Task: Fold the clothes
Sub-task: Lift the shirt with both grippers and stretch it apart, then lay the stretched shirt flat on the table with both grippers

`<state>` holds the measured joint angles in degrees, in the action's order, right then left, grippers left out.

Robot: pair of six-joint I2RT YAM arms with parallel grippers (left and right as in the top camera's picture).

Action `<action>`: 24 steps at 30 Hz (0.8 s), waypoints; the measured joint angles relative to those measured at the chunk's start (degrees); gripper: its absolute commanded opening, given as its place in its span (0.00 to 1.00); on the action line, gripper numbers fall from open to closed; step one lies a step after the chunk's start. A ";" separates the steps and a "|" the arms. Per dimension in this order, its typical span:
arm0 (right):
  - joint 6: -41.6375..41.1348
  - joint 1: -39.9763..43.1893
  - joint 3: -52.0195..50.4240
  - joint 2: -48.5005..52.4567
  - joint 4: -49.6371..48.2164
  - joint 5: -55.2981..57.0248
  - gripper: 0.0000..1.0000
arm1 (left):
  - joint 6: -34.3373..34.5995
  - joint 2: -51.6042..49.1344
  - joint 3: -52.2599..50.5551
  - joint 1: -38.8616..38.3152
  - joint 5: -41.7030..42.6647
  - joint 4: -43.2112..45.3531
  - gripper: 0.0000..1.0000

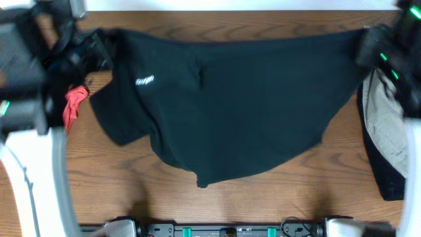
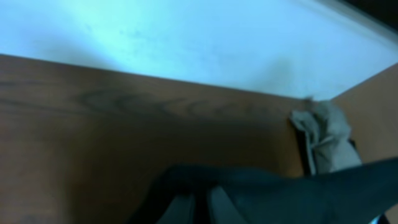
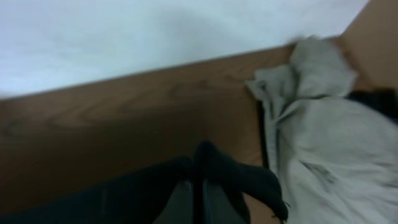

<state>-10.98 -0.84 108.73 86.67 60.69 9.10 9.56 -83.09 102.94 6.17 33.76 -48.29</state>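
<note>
1. Your black shirt (image 1: 237,112) is held up spread wide above the wooden table (image 1: 263,197). Its top edge is pulled taut from 10 o'clock to 2 o'clock in the overhead view.
2. Your left gripper (image 2: 200,202) is pinched together on the black shirt's corner at 10 o'clock, with fabric draped over its fingers.
3. Your right gripper (image 3: 199,198) is clamped on the opposite corner at 2 o'clock, with cloth bunched at its tips.
4. The white logo lettering (image 1: 145,81) faces up, left of centre.
5. The coral-red tee (image 1: 74,105) lies crumpled at 9 o'clock, just beside the shirt's sleeve.
6. The beige garment (image 1: 388,125) lies at 3 o'clock.
</note>
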 measured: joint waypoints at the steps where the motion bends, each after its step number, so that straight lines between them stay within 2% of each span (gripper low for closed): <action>1: 0.04 0.04 -0.07 2.49 -1.90 -0.24 0.01 | -0.22 -2.49 0.00 -0.55 -0.13 2.16 0.06; 7: 1.18 0.26 -0.92 14.71 -19.85 -3.02 0.01 | -0.31 -15.72 0.48 -1.60 -0.96 16.98 0.06; 12: 1.38 0.42 -0.46 15.67 -30.18 -3.76 0.01 | 3.39 -21.33 6.82 -1.11 -1.16 28.87 0.06; 15: 1.36 1.38 3.28 15.32 -31.36 -3.72 0.01 | 7.13 -21.31 14.43 0.20 -0.83 31.98 0.06; 18: 1.33 2.89 6.56 13.86 -27.41 -4.11 0.01 | 9.22 -19.30 20.59 1.51 -0.28 27.30 0.06; 20: 1.33 4.07 7.67 12.35 -21.86 -4.35 0.01 | 9.77 -16.94 22.45 1.68 0.50 18.73 0.06; 24: 1.42 5.73 7.30 10.75 -9.68 -3.80 0.01 | 6.82 -14.75 22.95 0.37 0.61 -4.52 0.06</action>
<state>-9.56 4.89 116.03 97.43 51.00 5.30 16.38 -97.84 125.89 6.55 34.37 -52.82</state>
